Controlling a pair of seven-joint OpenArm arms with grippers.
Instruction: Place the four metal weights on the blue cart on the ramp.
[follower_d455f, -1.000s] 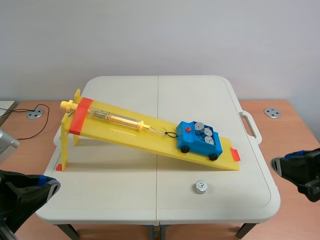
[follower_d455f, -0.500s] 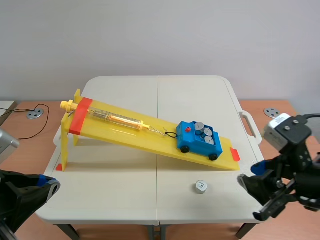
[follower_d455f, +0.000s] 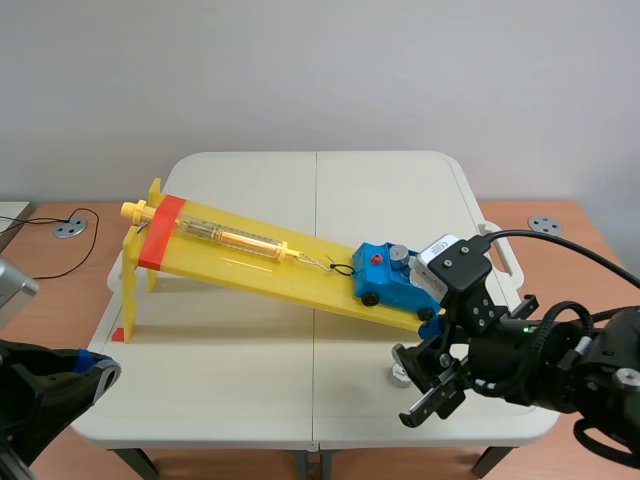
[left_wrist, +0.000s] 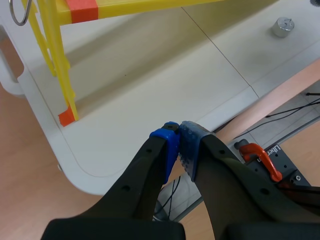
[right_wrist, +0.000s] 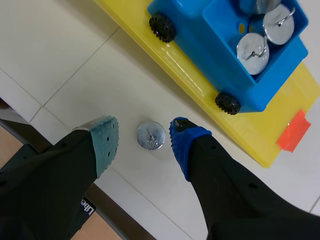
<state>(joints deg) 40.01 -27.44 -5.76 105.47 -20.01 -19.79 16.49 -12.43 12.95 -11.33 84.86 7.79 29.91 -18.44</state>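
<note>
Right hand hangs open around the weight.

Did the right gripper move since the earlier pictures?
Yes. The right gripper came in from the right edge of the table to the loose metal weight, near the yellow ramp's low end.

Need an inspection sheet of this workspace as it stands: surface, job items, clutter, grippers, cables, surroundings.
Surface: white folding table, orange-red tape marks.
Job's things: blue cart low on yellow ramp, hooked to spring scale; three weights visible inside; fourth weight on the table.
Clutter: nothing seen.
Grippers: right gripper open, straddling the fourth weight, no contact seen; left gripper shut, empty, by the table's near-left corner.
Cables: black cable on wood at left; more under the table.
Surroundings: white wall, wood surface beside the table.
</note>
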